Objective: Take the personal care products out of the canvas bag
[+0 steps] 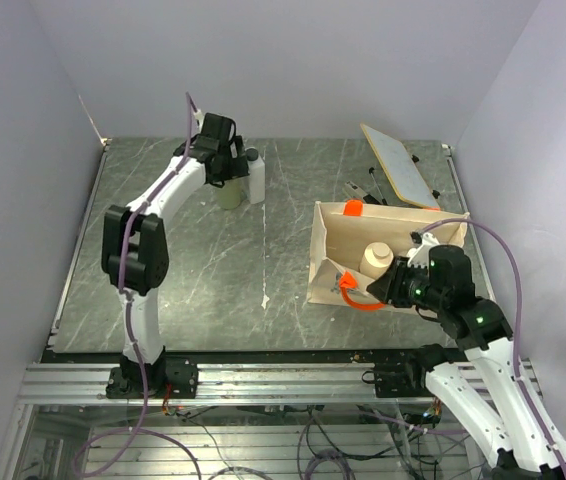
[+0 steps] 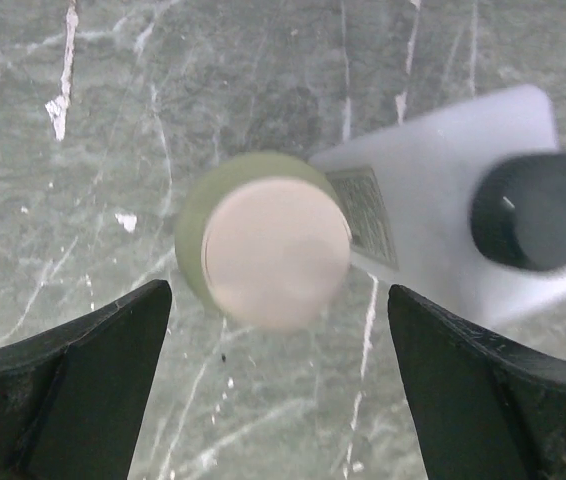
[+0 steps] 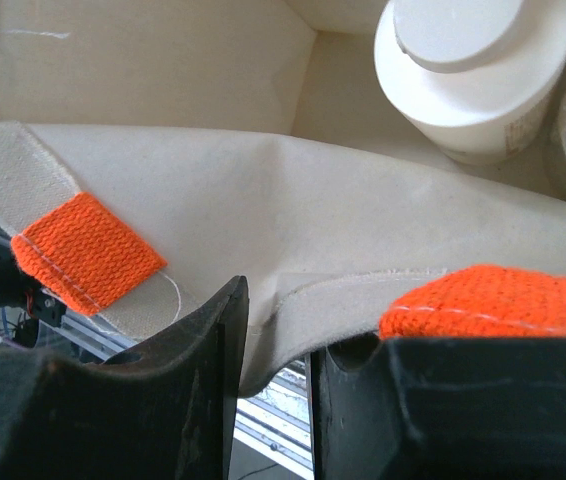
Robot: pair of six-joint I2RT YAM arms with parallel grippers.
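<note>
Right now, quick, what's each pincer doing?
Left pincer: open, holding nothing, over the olive-green cylindrical bottle with beige cap.
Right pincer: opening around the rim of the beige canvas bag.

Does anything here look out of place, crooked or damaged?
Nothing is spilled or broken. Only the near rim of the canvas bag looks deformed: it creases where the right gripper pinched it. The olive-green cylinder and white bottle stand upright.
</note>
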